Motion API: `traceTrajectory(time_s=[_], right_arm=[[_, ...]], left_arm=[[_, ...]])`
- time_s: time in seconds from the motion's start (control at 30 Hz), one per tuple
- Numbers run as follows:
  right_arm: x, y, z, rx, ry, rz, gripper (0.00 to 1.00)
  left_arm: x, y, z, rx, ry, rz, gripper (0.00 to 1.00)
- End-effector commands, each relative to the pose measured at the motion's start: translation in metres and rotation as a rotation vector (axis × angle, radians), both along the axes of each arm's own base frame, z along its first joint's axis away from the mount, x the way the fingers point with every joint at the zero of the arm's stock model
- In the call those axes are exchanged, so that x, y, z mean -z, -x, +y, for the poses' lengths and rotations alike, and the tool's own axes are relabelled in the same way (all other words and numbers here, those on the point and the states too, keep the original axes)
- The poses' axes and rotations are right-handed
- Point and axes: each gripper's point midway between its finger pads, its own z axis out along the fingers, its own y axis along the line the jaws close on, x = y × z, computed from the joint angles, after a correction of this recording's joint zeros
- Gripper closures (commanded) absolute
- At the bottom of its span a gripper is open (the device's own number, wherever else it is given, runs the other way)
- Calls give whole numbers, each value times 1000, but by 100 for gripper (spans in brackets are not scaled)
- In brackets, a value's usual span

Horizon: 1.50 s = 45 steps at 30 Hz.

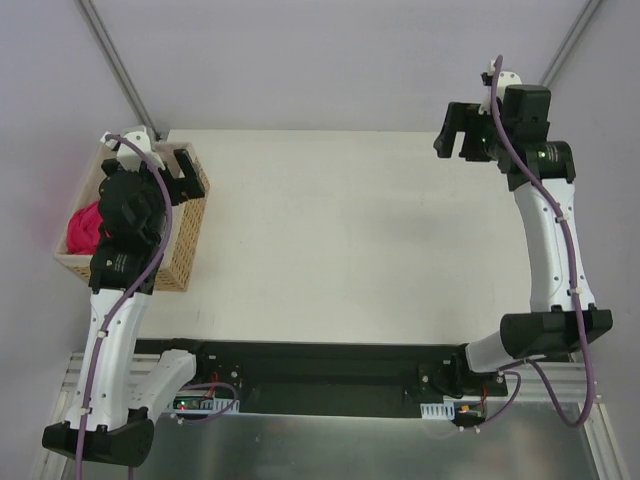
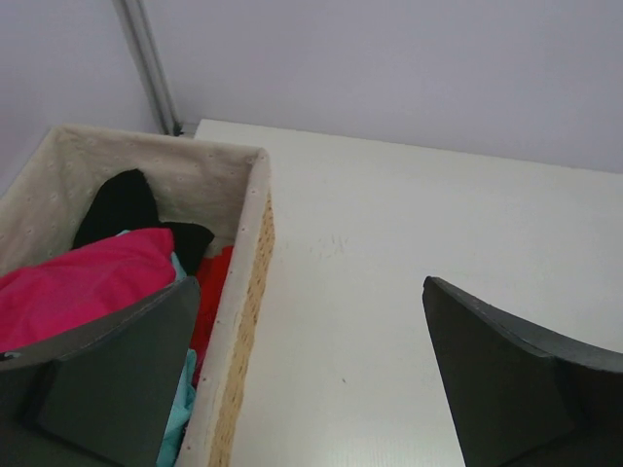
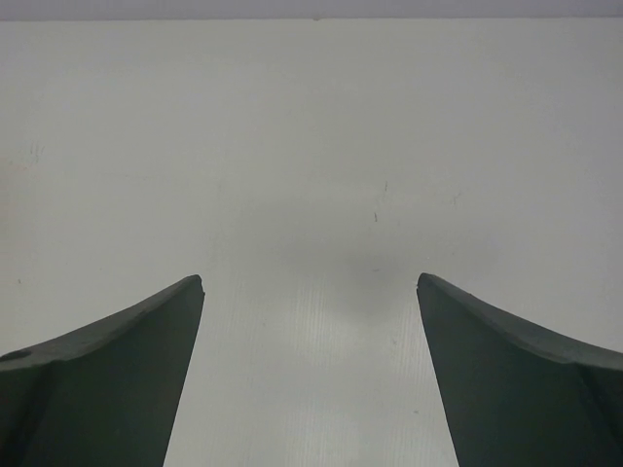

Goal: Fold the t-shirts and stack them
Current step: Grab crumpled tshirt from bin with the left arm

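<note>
The t-shirts lie bunched in a wicker basket [image 1: 188,245] at the table's left edge. The crimson shirt [image 1: 82,227] shows on top; in the left wrist view it [image 2: 83,282] lies over a black shirt [image 2: 122,204] and a mint-green one [image 2: 177,409]. My left gripper [image 1: 178,168] is open and empty, straddling the basket's right wall [image 2: 248,292], one finger over the clothes and one over the table. My right gripper [image 1: 458,132] is open and empty above the bare far right of the table [image 3: 311,195].
The white table [image 1: 350,240] spreads between the arms. A dark rail [image 1: 320,365] with the arm bases runs along the near edge. A grey wall with slanted metal bars [image 1: 115,65] stands behind the table.
</note>
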Motion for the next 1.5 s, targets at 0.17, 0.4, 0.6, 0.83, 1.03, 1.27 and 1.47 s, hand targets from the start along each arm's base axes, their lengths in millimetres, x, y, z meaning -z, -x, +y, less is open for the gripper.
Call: traceTrajectory(time_s=[0.17,0.4,0.6,0.83,1.03,1.27,1.47], right_arm=[[-1,14,12,-28,-45,114,4],[-5,28,24,-137,-48,87,4],[1,36,11,-117,29,83,4],[-18,35,3,-18,-19,-15,4],[-40,26,-8,77,-57,-194,4],[-34,26,2,-6,-31,-193,4],[-13,16,5,47,-80,-48,4]], left_arm=[[-34,11,52,-337,122,-86,1],[-23,8,33,-206,66,-57,1],[2,-9,59,-334,-93,129,1],[-2,-19,59,-374,-4,131,1],[-1,-19,75,-503,22,108,1],[16,-18,23,-192,103,146,1],[37,-9,-24,77,135,227,1]])
